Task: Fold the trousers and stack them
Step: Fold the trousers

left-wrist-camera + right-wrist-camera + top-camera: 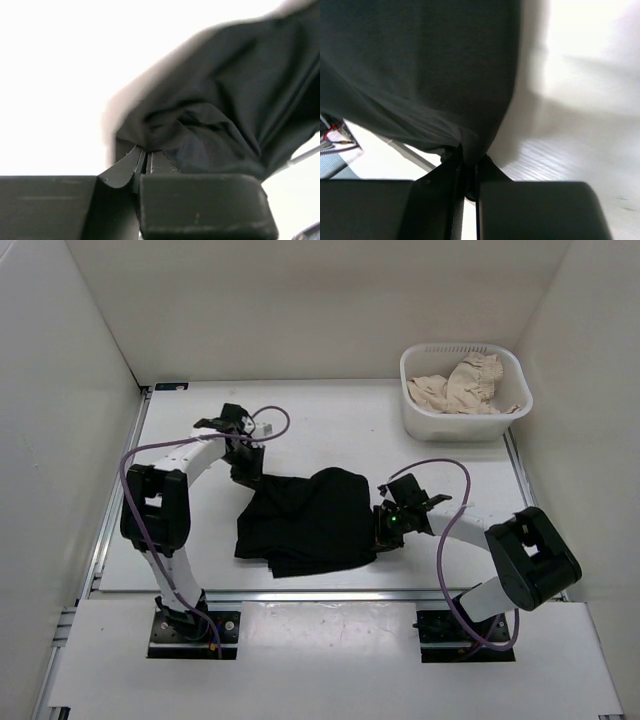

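Note:
The black trousers (305, 520) lie bunched on the white table between the two arms. My left gripper (245, 465) is shut on the trousers' upper left edge and holds it a little raised; in the left wrist view the dark cloth (225, 110) runs from the closed fingertips (145, 160). My right gripper (383, 525) is shut on the trousers' right edge; in the right wrist view the cloth (420, 70) is pinched between the closed fingertips (469, 159).
A white basket (415, 420) at the back right holds beige frilly-edged cloth (462, 385). White walls enclose the table on three sides. A metal rail (330, 594) runs along the table's near edge.

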`<action>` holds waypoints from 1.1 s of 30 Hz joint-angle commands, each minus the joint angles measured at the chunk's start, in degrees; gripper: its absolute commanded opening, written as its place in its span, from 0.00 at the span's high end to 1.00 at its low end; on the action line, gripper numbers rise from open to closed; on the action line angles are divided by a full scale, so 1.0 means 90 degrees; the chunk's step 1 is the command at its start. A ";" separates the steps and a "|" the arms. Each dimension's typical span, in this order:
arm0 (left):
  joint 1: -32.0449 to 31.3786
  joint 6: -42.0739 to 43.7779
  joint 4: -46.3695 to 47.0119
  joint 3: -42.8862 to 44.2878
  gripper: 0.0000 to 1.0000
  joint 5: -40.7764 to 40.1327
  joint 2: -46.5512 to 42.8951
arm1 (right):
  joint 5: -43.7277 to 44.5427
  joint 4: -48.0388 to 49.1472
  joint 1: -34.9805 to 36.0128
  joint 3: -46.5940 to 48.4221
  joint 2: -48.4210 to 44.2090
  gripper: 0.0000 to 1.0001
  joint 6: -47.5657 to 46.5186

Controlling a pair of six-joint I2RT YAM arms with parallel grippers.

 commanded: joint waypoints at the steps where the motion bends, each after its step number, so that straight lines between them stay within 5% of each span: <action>1: 0.0524 0.0023 0.0205 0.0314 0.86 -0.0124 -0.0167 | -0.0115 0.0444 0.0296 -0.0287 -0.0239 0.92 0.0384; 6: 0.0779 0.0023 0.0136 0.0528 0.84 -0.0203 0.0068 | -0.0115 0.0718 0.0571 -0.0229 -0.0123 0.94 0.0512; 12: 0.1218 0.0023 0.0000 0.1300 0.62 0.0042 0.0653 | -0.0115 0.0368 0.0571 0.0171 -0.0064 0.96 0.0278; 17: 0.1793 0.0023 -0.0127 0.1496 0.54 -0.0115 0.0790 | -0.0047 -0.0140 0.0571 0.0463 -0.0064 0.55 -0.0072; 18: 0.2036 0.0023 -0.0214 0.1496 0.54 0.0059 0.0713 | 0.0012 -0.0315 0.0571 0.0561 -0.0122 0.36 -0.0171; 22: 0.2215 0.0023 -0.0662 0.1332 0.45 0.0617 0.0186 | 0.0879 -0.1631 0.0250 0.1293 -0.0541 0.22 -0.0552; 26: 0.2156 0.0023 -0.0996 0.0123 0.37 0.0442 -0.0789 | 0.2215 -0.2319 -0.0025 0.2997 -0.0485 0.22 -0.1145; 29: 0.2156 0.0023 -0.1142 -0.1079 0.33 0.0558 -0.1552 | 0.2317 -0.2425 0.0354 0.4645 0.0285 0.21 -0.1810; 33: 0.2019 0.0023 -0.1221 -0.1920 0.32 0.0968 -0.1817 | 0.1966 -0.3732 0.0951 0.7590 0.2876 0.18 -0.3098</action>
